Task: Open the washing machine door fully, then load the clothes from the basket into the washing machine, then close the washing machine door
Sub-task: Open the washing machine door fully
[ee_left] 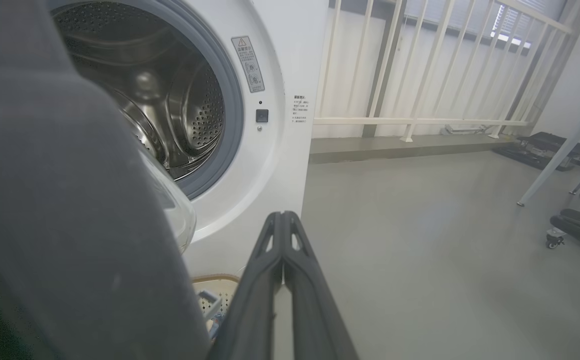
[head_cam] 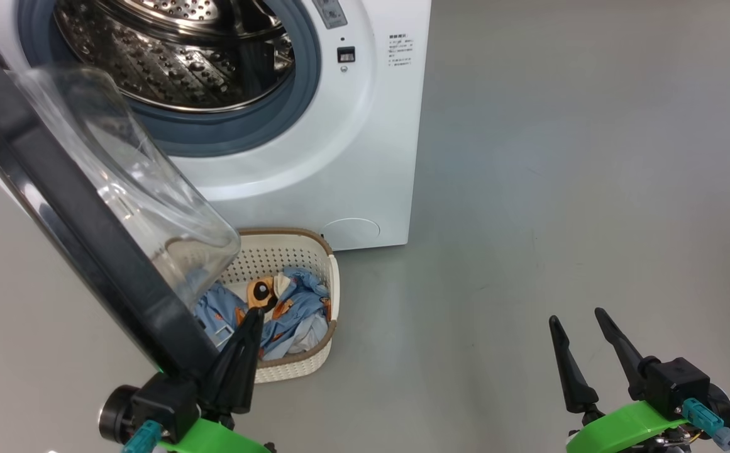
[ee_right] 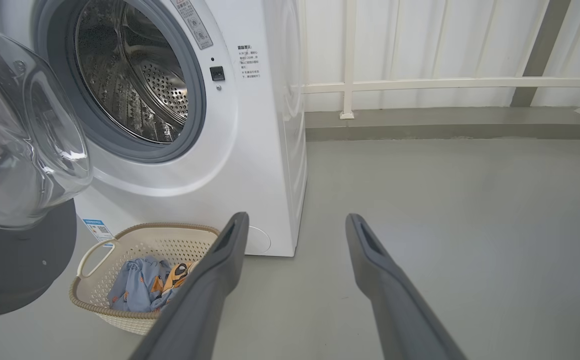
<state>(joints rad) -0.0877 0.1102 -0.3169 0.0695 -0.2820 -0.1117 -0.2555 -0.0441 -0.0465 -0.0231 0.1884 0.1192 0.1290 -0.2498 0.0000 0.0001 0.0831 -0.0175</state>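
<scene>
Left end effector point(head_cam: 253, 314) is hanging pinched shut, empty, washing machine door point(head_cam: 66, 214) just to its left; right end effector point(head_cam: 576, 318) is hovering spread wide.

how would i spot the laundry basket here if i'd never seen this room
Find the big white front-loading washing machine with its round door swung open. On the grey floor right at its foot sits a small basket. It is cream perforated plastic with a brown woven-look rim, holding light-blue printed clothes.
</scene>
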